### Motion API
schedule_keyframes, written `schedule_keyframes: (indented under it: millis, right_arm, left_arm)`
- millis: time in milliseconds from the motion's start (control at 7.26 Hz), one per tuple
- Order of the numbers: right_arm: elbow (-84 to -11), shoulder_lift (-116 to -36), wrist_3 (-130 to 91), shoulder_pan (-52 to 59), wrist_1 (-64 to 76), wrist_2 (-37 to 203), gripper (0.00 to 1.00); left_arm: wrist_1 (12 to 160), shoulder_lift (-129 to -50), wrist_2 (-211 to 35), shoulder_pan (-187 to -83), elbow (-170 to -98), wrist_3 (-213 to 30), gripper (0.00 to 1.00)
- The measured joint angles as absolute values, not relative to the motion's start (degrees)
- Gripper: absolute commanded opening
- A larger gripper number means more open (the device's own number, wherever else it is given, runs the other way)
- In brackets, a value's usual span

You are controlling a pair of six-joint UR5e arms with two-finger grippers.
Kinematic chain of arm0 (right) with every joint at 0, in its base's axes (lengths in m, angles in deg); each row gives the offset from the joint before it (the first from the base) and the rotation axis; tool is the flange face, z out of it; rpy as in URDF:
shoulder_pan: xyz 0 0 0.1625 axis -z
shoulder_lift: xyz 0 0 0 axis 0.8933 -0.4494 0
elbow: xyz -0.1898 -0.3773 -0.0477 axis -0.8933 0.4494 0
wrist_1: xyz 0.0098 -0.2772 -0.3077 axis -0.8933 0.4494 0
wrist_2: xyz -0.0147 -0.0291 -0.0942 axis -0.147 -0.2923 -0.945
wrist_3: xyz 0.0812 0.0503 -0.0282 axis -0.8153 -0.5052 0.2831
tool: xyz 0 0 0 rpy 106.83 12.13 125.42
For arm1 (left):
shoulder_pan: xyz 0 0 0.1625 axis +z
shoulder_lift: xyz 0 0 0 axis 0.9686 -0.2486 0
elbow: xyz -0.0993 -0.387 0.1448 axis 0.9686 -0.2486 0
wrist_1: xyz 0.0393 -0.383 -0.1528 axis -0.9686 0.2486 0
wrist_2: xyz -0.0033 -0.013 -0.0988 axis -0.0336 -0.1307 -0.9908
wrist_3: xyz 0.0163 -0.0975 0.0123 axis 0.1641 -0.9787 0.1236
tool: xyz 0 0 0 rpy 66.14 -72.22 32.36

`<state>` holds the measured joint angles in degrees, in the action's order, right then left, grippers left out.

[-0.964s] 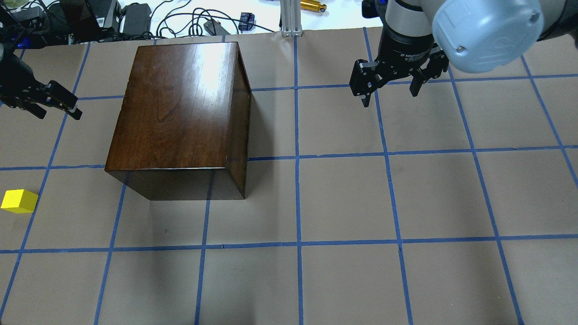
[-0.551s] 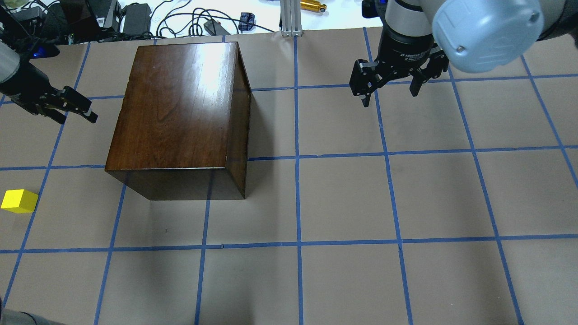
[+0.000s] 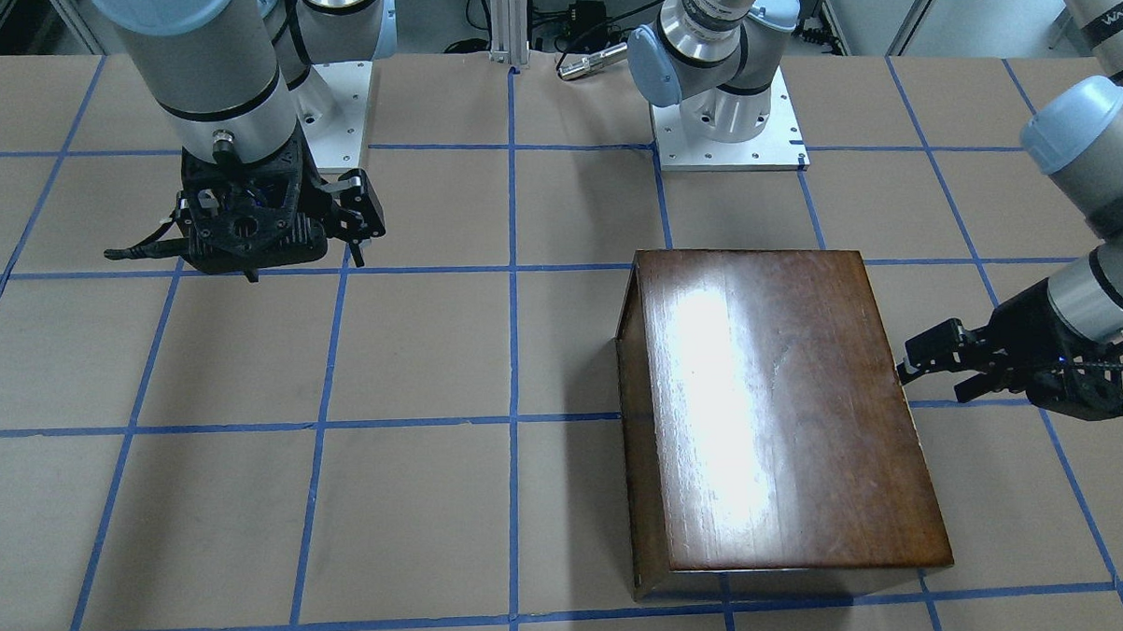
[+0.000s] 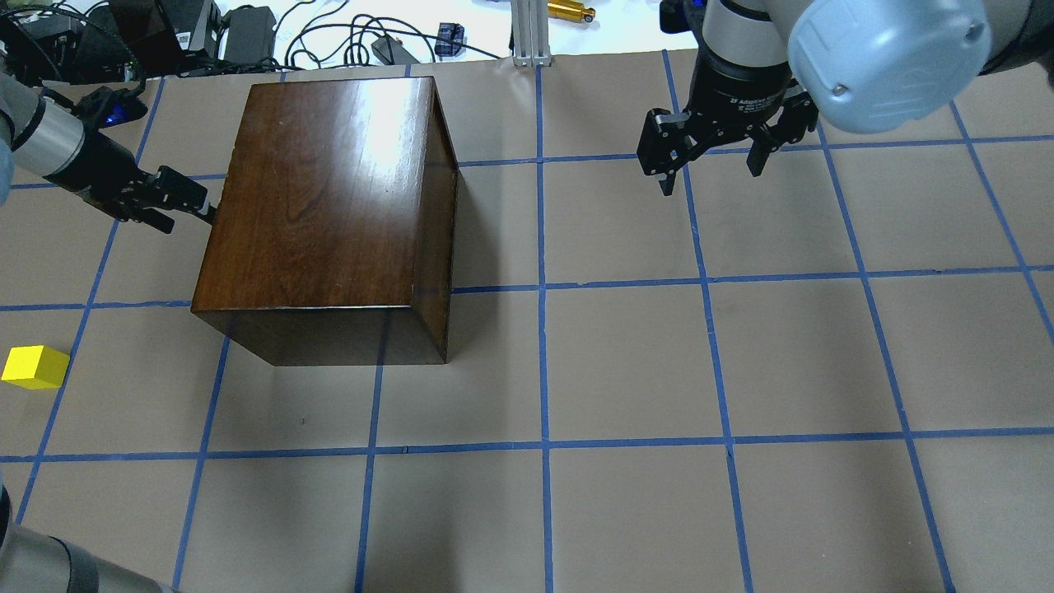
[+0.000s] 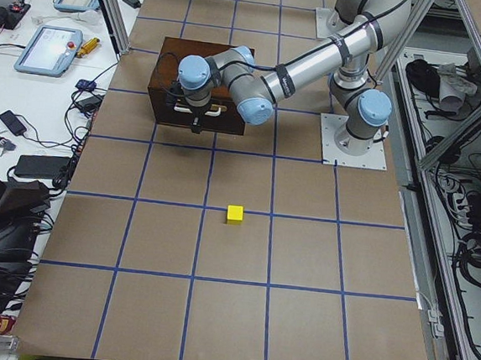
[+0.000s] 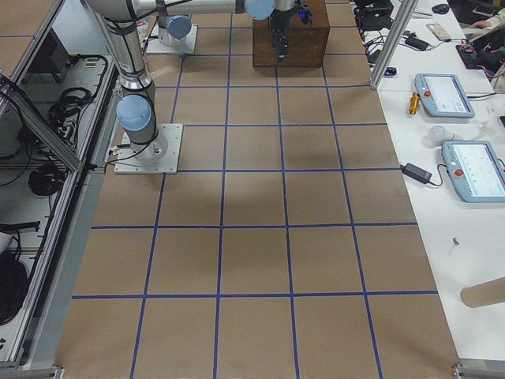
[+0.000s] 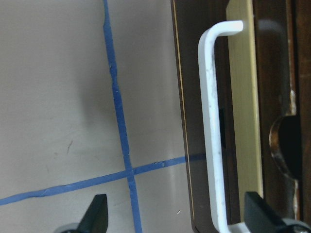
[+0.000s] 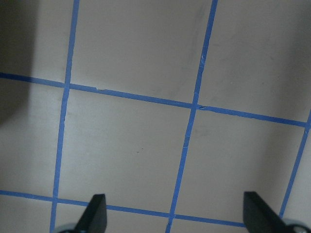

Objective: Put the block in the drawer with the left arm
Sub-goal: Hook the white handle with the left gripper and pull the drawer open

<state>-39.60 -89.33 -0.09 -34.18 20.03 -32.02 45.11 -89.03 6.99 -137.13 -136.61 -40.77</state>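
Observation:
The yellow block (image 4: 34, 367) lies on the table at the left edge, in front of and left of the cabinet; it also shows in the exterior left view (image 5: 235, 214). The dark-brown cabinet (image 4: 329, 189) stands at back left. Its drawer front (image 7: 192, 97) faces left and looks shut. My left gripper (image 4: 196, 203) is open, level with the cabinet's left face (image 3: 907, 364). In the left wrist view the pull (image 7: 211, 121) lies between the wide-apart fingertips (image 7: 97, 213), nearer the right one. My right gripper (image 4: 712, 169) is open and empty above the table at back right.
Cables, power bricks and a metal post (image 4: 527, 33) lie beyond the table's far edge. Blue tape lines grid the brown table (image 4: 626, 362). The arm bases (image 3: 723, 132) stand on the robot's side. The right wrist view shows only table and tape (image 8: 189, 107).
My left gripper has moved right, from the table's left edge up to the cabinet's left face. The block, the cabinet and the right arm have not moved.

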Motion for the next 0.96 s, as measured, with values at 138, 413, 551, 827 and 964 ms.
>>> schedule_keyframes:
  millis: [138,413,551,827,964]
  right_arm:
    - [-39.6,-89.3,-0.1,-34.2,20.0,-32.0,1.0]
    - [-39.6,-89.3,-0.1,-34.2,20.0,-32.0,1.0]
    - [-39.6,-89.3,-0.1,-34.2,20.0,-32.0,1.0]
    - [-39.6,-89.3,-0.1,-34.2,20.0,-32.0,1.0]
    - [-39.6,-89.3,-0.1,-34.2,20.0,-32.0,1.0]
  left_arm:
    - [44.9,-89.8,6.6,-137.1,-136.8,-40.8,1.0]
    - [44.4,-91.0,6.5,-137.1,-137.0,-40.8,1.0]
    - [44.1,-91.5,6.5,-137.1,-137.0,-40.8,1.0]
    - [43.2,-92.2,6.8,-137.0,-136.9,-40.8,1.0]
    - [43.0,-92.5,6.9,-136.9,-136.8,-40.8,1.0]
